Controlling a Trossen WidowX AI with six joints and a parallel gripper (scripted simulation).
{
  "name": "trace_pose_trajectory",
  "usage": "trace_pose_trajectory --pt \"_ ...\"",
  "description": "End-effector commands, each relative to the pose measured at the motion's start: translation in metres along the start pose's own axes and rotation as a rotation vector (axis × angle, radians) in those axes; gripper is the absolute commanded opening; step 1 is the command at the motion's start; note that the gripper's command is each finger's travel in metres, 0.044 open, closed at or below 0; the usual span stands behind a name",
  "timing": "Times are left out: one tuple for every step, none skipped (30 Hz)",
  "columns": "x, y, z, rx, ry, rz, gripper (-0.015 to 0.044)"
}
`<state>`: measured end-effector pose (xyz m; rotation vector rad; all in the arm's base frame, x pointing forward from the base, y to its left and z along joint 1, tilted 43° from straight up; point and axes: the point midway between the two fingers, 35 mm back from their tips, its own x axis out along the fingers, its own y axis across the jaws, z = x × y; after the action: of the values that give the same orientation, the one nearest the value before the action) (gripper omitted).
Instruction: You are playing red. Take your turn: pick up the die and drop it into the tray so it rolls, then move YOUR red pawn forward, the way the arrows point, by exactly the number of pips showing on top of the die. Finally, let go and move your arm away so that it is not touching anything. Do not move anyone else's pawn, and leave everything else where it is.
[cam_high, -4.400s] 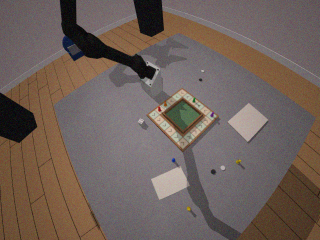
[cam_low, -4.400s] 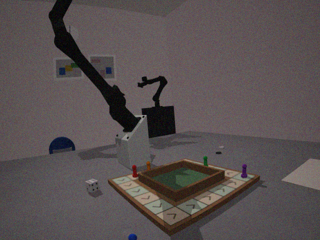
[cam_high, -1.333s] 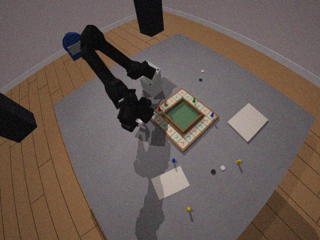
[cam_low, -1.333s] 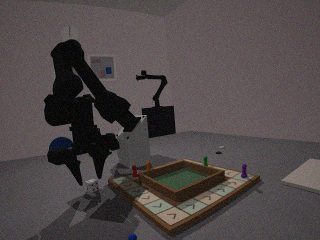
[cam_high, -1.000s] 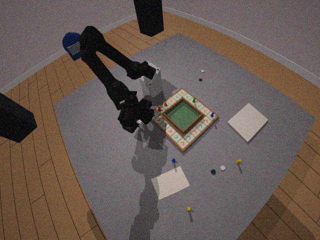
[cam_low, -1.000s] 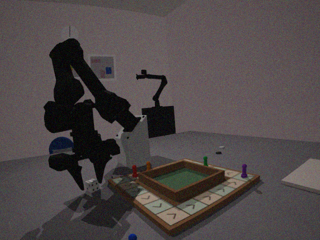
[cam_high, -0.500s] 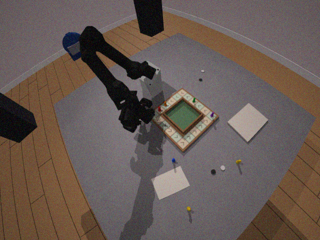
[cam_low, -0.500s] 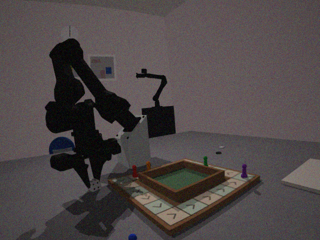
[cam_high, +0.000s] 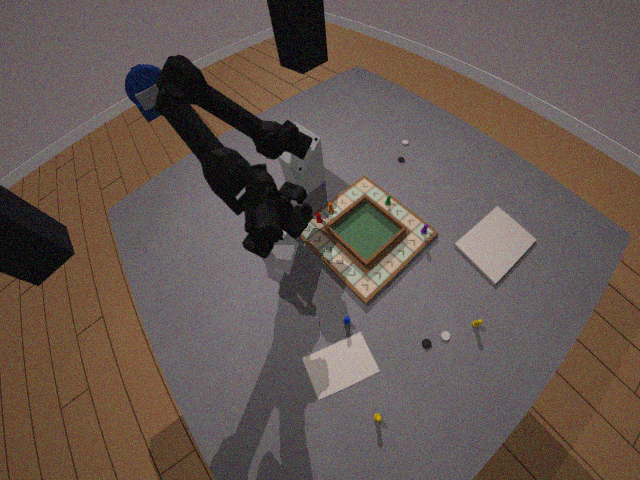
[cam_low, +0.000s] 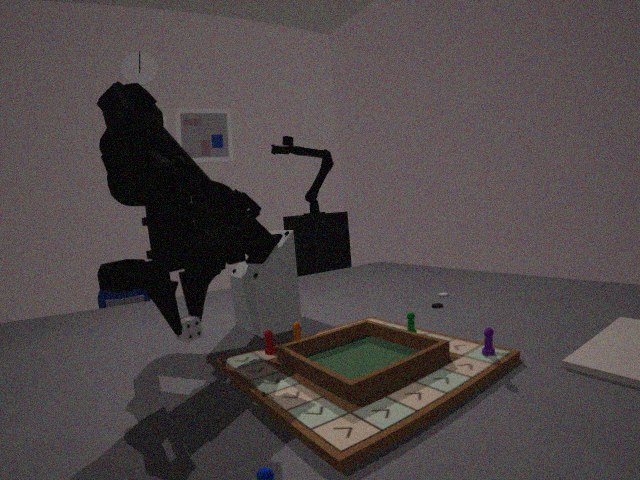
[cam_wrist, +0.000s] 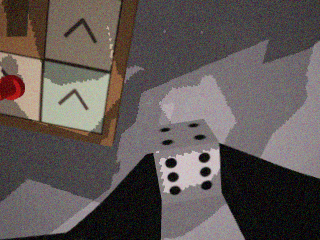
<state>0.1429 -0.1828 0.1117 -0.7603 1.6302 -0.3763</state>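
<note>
- One die (cam_low: 191, 327) (cam_wrist: 189, 170) is clamped between the fingers of the end effector (cam_high: 285, 231) (cam_low: 189, 324) (cam_wrist: 183, 157), held up off the counter (cam_high: 206, 284) (cam_low: 542, 310) (cam_wrist: 225, 30).
- Six pips mark the die face turned to the wrist camera; four show on the adjoining face.
- The game board (cam_high: 366, 299) (cam_low: 341, 461) (cam_wrist: 131, 20) is near the end effector, off to one side of it, so the die is outside the tray (cam_high: 386, 246) (cam_low: 398, 379) (cam_wrist: 34, 25) at the board's middle.
- The red pawn (cam_high: 318, 218) (cam_low: 269, 343) (cam_wrist: 11, 87) stands on the board side nearest the end effector, apart from its fingers, one tile in from the corner.
- The orange pawn (cam_high: 330, 207) (cam_low: 296, 331) is just beyond the red one, seen from the end effector.
- Farther from the end effector, across the tray, stand the green pawn (cam_high: 388, 200) (cam_low: 410, 322) and the purple pawn (cam_high: 424, 229) (cam_low: 488, 342).
- The blue pawn (cam_high: 346, 320) (cam_low: 265, 473) is off the board, well apart from the end effector.
</note>
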Motion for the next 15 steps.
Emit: trace_pose_trajectory --pt "-0.018 -0.003 0.000 0.008 -0.001 -0.013 0.0000" --pt "-0.023 -0.003 0.000 0.008 -0.001 -0.014 0.0000" --pt "-0.027 -0.003 0.000 0.007 -0.001 -0.015 0.0000" --pt "-0.032 -0.002 -0.001 0.007 0.000 -0.017 0.0000" --pt "-0.037 -0.002 -0.002 0.006 0.000 -0.019 0.0000" --pt "-0.041 -0.002 -0.002 0.006 0.000 -0.021 0.0000" --pt "-0.046 -0.002 -0.003 0.005 0.001 -0.023 0.0000" --pt "-0.050 -0.002 -0.004 0.004 0.001 -0.026 0.0000" --pt "-0.055 -0.002 -0.006 0.004 0.001 -0.029 0.0000" --pt "-0.058 -0.002 -0.007 0.003 0.001 -0.032 0.0000" --pt "-0.061 -0.002 -0.007 0.003 0.001 -0.033 0.0000" --pt "-0.061 -0.002 -0.007 0.002 0.001 -0.034 0.0000" --pt "-0.061 -0.002 -0.007 0.002 0.001 -0.034 0.0000" --pt "-0.061 -0.002 -0.007 0.001 0.001 -0.034 0.0000" --pt "-0.061 -0.001 -0.006 -0.003 0.001 -0.033 0.0000"
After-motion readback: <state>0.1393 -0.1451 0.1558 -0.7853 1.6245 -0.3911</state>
